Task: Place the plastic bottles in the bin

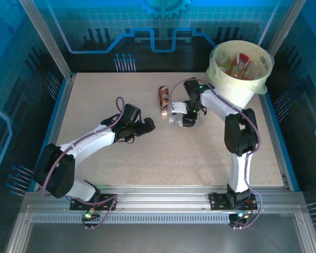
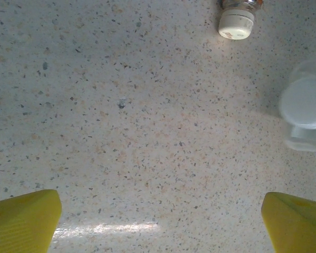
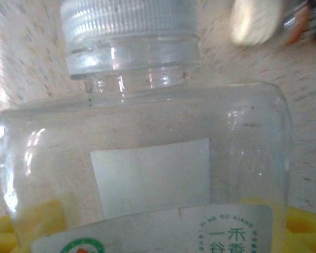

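A clear plastic bottle [image 3: 147, 158] with a white ribbed cap and a white label lies between the yellow fingers of my right gripper [image 3: 163, 221], which press on its two sides. From above, this bottle [image 1: 176, 114] is held above the table by the right gripper [image 1: 186, 119]. A second bottle [image 1: 164, 99] with a brown-orange label lies just beyond it. Its white cap [image 2: 235, 23] faces my left gripper [image 2: 158, 226], which hovers open over bare table. The bin [image 1: 253, 87] stands at the far right with bottles [image 1: 239, 66] inside.
The speckled table has a raised blue rim [image 1: 57, 118] along its sides. The bin sits close behind the right arm's elbow [image 1: 239, 132]. The left arm [image 1: 95, 139] stretches across the left half of the table.
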